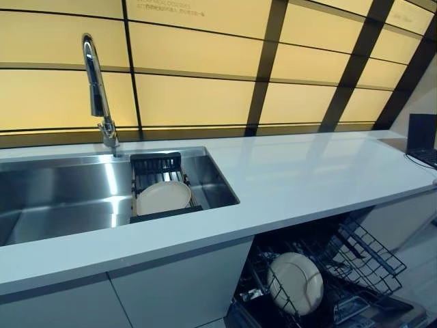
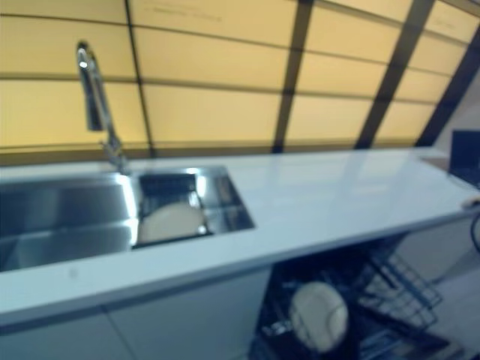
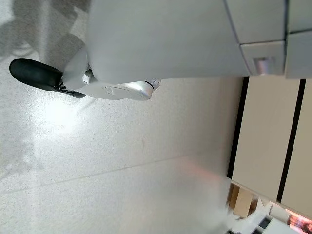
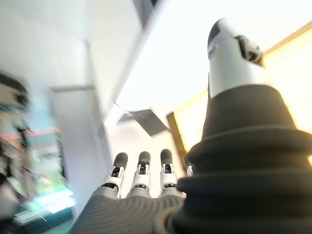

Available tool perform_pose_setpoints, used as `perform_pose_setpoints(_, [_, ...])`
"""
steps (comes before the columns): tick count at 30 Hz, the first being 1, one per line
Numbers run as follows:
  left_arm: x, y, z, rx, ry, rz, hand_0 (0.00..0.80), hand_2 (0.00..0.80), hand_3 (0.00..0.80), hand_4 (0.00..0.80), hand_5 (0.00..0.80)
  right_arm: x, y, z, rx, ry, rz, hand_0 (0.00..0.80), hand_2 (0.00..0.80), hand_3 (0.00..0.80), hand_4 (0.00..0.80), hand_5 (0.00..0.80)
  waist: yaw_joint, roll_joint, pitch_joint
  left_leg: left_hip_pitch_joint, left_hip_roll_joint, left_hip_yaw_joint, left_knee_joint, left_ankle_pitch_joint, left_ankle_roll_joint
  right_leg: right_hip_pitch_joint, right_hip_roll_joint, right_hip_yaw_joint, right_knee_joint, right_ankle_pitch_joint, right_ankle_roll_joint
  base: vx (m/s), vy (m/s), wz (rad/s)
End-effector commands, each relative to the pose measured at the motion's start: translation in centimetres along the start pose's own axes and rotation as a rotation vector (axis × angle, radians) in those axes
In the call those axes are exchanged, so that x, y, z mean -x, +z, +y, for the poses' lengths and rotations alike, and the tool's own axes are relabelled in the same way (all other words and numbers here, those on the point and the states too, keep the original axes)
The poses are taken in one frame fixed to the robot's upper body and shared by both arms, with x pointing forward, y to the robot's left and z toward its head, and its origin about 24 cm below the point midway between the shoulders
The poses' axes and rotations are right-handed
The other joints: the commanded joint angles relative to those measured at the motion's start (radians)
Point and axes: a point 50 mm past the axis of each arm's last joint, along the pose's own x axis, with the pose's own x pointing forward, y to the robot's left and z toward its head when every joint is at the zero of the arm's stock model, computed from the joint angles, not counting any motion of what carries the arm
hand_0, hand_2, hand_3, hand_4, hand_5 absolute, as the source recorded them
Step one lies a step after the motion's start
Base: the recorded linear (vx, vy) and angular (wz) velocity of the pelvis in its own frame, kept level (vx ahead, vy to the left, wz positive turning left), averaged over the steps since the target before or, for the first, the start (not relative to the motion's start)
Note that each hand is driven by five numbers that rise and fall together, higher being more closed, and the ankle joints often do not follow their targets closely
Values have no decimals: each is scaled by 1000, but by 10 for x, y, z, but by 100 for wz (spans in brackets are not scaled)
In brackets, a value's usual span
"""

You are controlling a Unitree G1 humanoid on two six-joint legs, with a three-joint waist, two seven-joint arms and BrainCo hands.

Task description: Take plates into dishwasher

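Both hands off the counter, my right hand (image 4: 146,195) loose with straight fingers, left one partly seen, white countertop (image 1: 307,178), steel sink (image 1: 61,195) holding a rack (image 1: 158,179) with one plate (image 1: 162,197), second plate (image 1: 295,282) upright in the open dishwasher (image 1: 341,273), yellow panelled wall (image 1: 205,68) behind.

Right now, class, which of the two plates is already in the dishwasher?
The lower right plate, standing in the dishwasher rack; the other plate lies in the sink.

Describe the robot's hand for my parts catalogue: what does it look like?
The right hand shows best, in its own wrist view: silver fingers with dark rounded tips, a silver thumb with a dark tip, and a dark ribbed cover over its wrist and back. No markings are visible.
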Motion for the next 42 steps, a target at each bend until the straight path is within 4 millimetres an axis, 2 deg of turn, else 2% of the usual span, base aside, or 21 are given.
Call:
perform_pose_setpoints(1, [-3, 18, -3, -21, -4, -55, 0, 0, 0, 0, 0, 11, 53, -33, 68, -215, -218, 0, 0, 0, 0, 0, 43, -47, 2, -4, -31, 21, -4, -22, 35, 39, -6, -3, -1, -16, 48, 19, 47, 6])
perform_pose_setpoints(2, [-3, 18, -4, -20, -5, -54, 0, 0, 0, 0, 0, 13, 58, -32, 71, -228, -234, 0, 0, 0, 0, 0, 43, -46, 2, -5, -32, 19, -4, -22, 35, 39, -6, -4, -1, -17, 48, 18, 48, 5])
perform_pose_setpoints(4, [-3, 14, -8, -13, -9, -50, 0, 0, 0, 0, 0, 22, 90, -27, 122, -335, -379, 0, 0, 0, 0, 0, 53, -44, 1, -15, -36, 10, -4, -22, 38, 38, -10, -15, -1, -19, 50, 18, 51, 5])
perform_pose_setpoints(5, [-4, 14, -9, -13, -9, -49, 0, 0, 0, 0, 0, 23, 93, -27, 126, -346, -393, 0, 0, 0, 0, 0, 54, -44, 1, -16, -36, 9, -4, -23, 38, 38, -10, -16, -1, -20, 50, 19, 47, 12])
perform_pose_setpoints(6, [-4, 14, -11, -7, -10, -49, 0, 0, 0, 0, 0, 31, 108, -25, 145, -394, -470, 0, 0, 0, 0, 0, 60, -43, 2, -21, -39, 4, -4, -24, 40, 38, -12, -22, -1, -22, 51, 22, 44, 22])
perform_pose_setpoints(7, [-4, 15, -12, -8, -9, -49, 0, 0, 0, 0, 0, 34, 115, -23, 152, -409, -503, 0, 0, 0, 0, 0, 63, -44, 3, -23, -41, 0, -4, -24, 42, 38, -14, -26, -1, -23, 52, 31, 47, 24])
perform_pose_setpoints(12, [-5, 14, -15, -6, -6, -43, 0, 0, 0, 0, 0, 47, 138, -13, 217, -459, -641, 0, 0, 0, 0, 0, 77, -43, 7, -31, -47, -12, -4, -25, 46, 39, -18, -40, -1, -26, 54, 29, 28, 13])
perform_pose_setpoints(20, [-5, 15, -17, -3, -2, -51, 0, 0, 0, 0, 0, 64, 179, 23, 298, -415, -814, 0, 0, 0, 0, 0, 118, -43, 47, -70, -64, -49, -4, -18, 53, 19, -24, -68, -1, -21, 54, 8, 14, 14])
perform_pose_setpoints(28, [-6, 18, -25, 6, -29, -66, 0, 0, 0, 0, 0, 74, 205, 40, 366, -446, -888, 0, 0, 0, 0, 0, 145, -25, 97, -111, -77, -85, -4, -4, 58, -10, -30, -83, -1, -14, 51, -4, 21, 19])
perform_pose_setpoints(31, [-7, 22, -32, -7, -58, -77, 0, 0, 0, 0, 0, 76, 214, 37, 381, -492, -898, 0, 0, 0, 0, 0, 162, -15, 131, -143, -81, -103, -4, 4, 60, -35, -33, -92, 3, -10, 49, -8, 5, 18])
perform_pose_setpoints(36, [-7, 27, -35, -19, -79, -87, 0, 0, 0, 0, 0, 78, 218, 29, 387, -529, -900, 0, 0, 0, 0, 0, 172, -6, 164, -171, -85, -114, -4, 12, 62, -63, -37, -100, 8, -4, 52, 5, 6, 18])
perform_pose_setpoints(42, [-8, 37, -42, -16, -116, -112, 0, 0, 0, 0, 0, 90, 233, 23, 419, -571, -948, 0, 0, 0, 0, 0, 180, 12, 221, -212, -90, -119, -4, 22, 66, -117, -47, -103, 28, 3, 58, -10, 26, 7])
